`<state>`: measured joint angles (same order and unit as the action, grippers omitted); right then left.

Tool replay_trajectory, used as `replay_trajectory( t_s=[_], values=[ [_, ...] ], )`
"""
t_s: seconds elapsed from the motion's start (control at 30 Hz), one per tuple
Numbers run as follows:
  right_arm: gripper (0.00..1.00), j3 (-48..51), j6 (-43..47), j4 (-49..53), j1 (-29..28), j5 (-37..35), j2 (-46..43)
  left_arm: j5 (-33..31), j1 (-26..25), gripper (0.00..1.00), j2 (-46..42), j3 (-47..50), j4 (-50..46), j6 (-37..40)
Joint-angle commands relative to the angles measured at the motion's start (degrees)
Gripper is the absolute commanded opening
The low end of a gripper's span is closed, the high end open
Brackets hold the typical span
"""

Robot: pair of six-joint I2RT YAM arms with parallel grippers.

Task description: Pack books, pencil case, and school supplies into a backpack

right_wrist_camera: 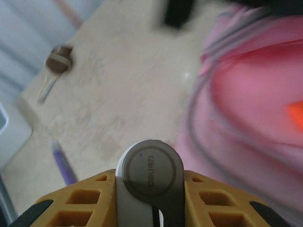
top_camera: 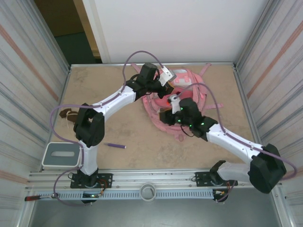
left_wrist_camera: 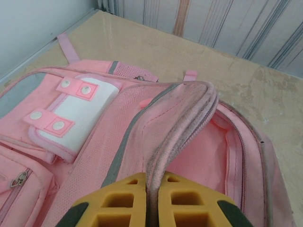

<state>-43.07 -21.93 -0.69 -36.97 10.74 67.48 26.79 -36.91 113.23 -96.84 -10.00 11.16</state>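
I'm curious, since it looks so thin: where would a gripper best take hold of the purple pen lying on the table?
Probably around the middle of its barrel, coming straight down from above. The purple pen lies flat on the table with nothing touching it, so jaws can close across its narrow width.

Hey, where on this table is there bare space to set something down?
Widest bare patch: the table's middle front, bordered by the purple pen, the backpack and the right arm. Also bare: the far left corner behind the left arm. Crowded: the backpack's mouth, where the left gripper pinches its rim and the right gripper holds a white stapler-like piece.
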Motion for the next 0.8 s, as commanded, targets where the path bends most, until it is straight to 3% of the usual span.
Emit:
replay_trajectory(
  t_s=[0.0, 0.17, 0.37, 0.57, 0.77],
  values=[
    [0.30, 1.4, -7.5, -0.7, 5.5, 1.7, -2.1, -0.7, 0.6, 0.00, -3.7, -0.9, 2.9, -1.4],
    [0.30, 0.4, -14.5, -3.0, 13.1, -3.3, -1.1, -0.4, 0.6, 0.00, -3.5, -0.7, 3.2, -2.1],
    [0.32, -4.9, -19.7, -6.5, 17.1, -6.8, 10.3, 0.8, 0.4, 0.00, -2.8, -1.3, 3.0, -2.9],
    [0.59, -9.5, -20.2, -4.3, 18.4, -7.3, 14.3, 0.9, 0.1, 0.00, -3.4, -1.1, 2.6, -2.8],
    [0.67, -5.0, -17.8, -1.7, 18.3, -7.4, 6.0, 0.5, 0.1, 0.00, -3.6, 0.1, 3.2, -2.6]
  ],
)
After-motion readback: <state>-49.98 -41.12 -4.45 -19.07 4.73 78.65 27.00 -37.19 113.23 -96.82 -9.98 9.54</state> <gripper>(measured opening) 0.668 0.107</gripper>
